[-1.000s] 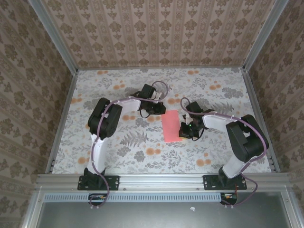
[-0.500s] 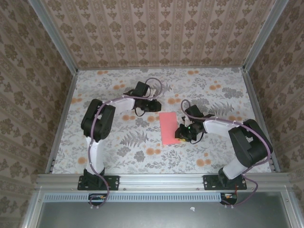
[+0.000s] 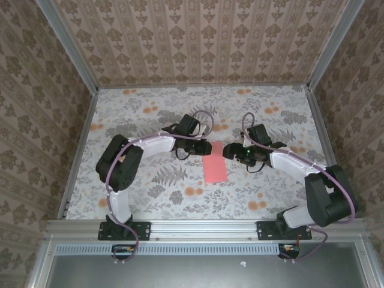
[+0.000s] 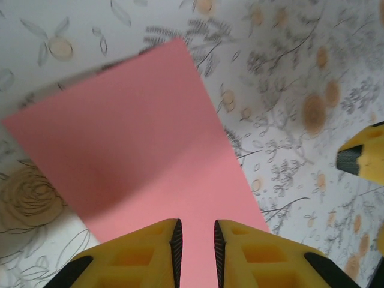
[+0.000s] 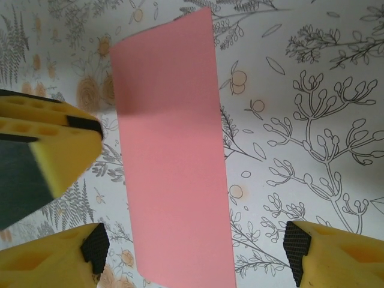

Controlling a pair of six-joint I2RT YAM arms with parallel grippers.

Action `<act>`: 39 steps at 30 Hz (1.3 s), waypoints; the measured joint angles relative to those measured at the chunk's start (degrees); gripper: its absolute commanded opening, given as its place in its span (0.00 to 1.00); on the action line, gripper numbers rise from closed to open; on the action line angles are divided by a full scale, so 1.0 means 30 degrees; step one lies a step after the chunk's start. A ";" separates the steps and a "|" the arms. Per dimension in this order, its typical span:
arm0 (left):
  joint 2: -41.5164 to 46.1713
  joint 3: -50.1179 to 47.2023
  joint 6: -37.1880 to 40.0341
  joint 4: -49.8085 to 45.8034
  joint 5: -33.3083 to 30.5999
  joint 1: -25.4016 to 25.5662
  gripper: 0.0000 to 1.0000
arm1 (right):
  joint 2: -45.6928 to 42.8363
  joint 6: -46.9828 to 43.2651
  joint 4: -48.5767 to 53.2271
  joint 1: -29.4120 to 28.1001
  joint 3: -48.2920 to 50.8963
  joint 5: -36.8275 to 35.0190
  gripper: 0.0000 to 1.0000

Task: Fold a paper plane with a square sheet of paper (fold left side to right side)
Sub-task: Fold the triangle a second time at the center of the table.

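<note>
the square sheet of paper [image 3: 215, 168] is lying on the floral tabletop [image 3: 150, 180] just below the middle of the top view, showing as a tall, narrow salmon-pink rectangle. both claws are sitting at its upper end. the left claw [image 3: 204, 147] is reaching in from the left to the upper left corner, and the right claw [image 3: 229, 150] is reaching in from the right to the upper right corner. the two are facing each other, close together.

in the left wrist view the left claw [image 4: 197, 231] is showing at the bottom edge with its jaws standing narrow, only a thin gap between them. the paper [image 4: 138, 150] is stretching away from that gap toward the upper left of the frame, and pink is showing through the gap. it is not clear whether the pads are touching the sheet. a yellow fingertip [image 4: 363, 157] of the other claw is peeking in at the right edge.

in the right wrist view the right claw [image 5: 197, 255] is standing wide, its two tips in the bottom corners. the paper [image 5: 174, 168] is running up the frame between them, touching neither. its upper left edge is curling up slightly. the left claw's yellow fingers [image 5: 57, 144] are showing at the left edge, just beside the sheet.
</note>
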State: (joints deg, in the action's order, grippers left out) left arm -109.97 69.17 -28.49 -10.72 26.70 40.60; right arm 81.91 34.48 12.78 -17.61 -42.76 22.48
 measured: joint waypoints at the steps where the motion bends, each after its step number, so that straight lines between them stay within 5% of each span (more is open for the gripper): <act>1: -0.0277 0.0000 -0.0138 -0.0007 -0.0095 0.0051 0.23 | 0.0197 -0.0007 0.0015 0.0000 -0.0007 0.0138 0.79; 13: -0.1071 -0.0080 -0.0532 -0.0117 -0.0889 0.0080 0.22 | 0.2018 -0.0546 0.2062 0.0000 -0.0342 0.2142 0.61; 39: -0.1180 -0.0262 -0.0539 0.0459 -0.0911 0.0248 0.21 | 0.3541 0.0969 0.2157 -0.0576 -0.0087 0.4626 0.53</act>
State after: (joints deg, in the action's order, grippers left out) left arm -113.51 68.38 -30.11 -9.34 23.97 41.34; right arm 92.53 37.39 19.25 -19.33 -43.03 36.36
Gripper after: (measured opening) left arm 0.207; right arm 0.540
